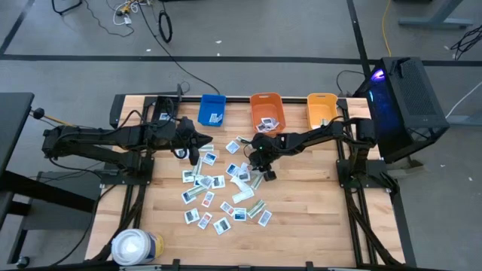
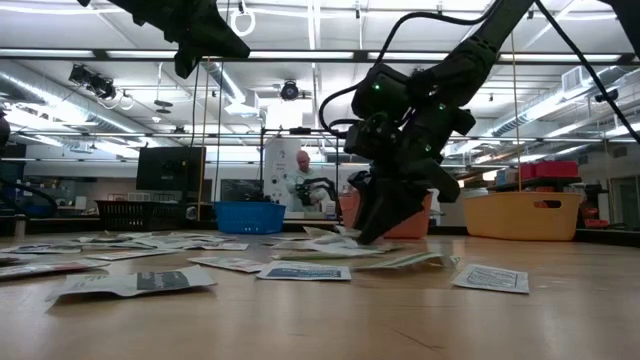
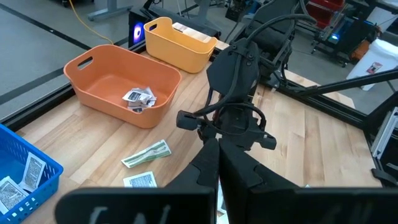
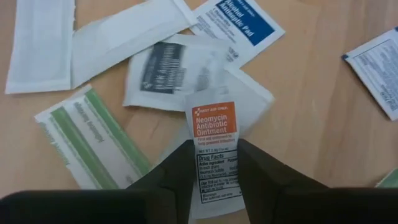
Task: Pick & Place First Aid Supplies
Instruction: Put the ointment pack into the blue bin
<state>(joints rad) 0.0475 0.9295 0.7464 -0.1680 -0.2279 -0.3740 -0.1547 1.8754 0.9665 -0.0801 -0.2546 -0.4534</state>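
Over on the left, the left claw (image 1: 202,138) hangs above the tabletop (image 1: 301,203) near the blue bin (image 1: 212,110), fingers pressed together with nothing between them. From the low camera only its dark underside shows at the top of the picture; its own wrist camera sees its closed fingers, with the other arm, the bins and some packets beyond.

The first aid supplies (image 1: 218,192) lie scattered across the middle of the tabletop. From above their print is too small to read, and from table height they flatten into pale slivers.

The right claw (image 4: 213,168) is down among them, its two fingers closed on an ointment packet (image 4: 214,134) with an orange label. Only its wrist camera shows that grip; from above, the claw hides most of the packet. A green-striped strip (image 4: 93,137) lies just beside it, partly cut off.

Behind, the orange bin (image 3: 118,78) holds a few packets, seen clearly from the left wrist and from above. The yellow bin (image 1: 322,109) sits farthest right; what lies in it is hard to make out.
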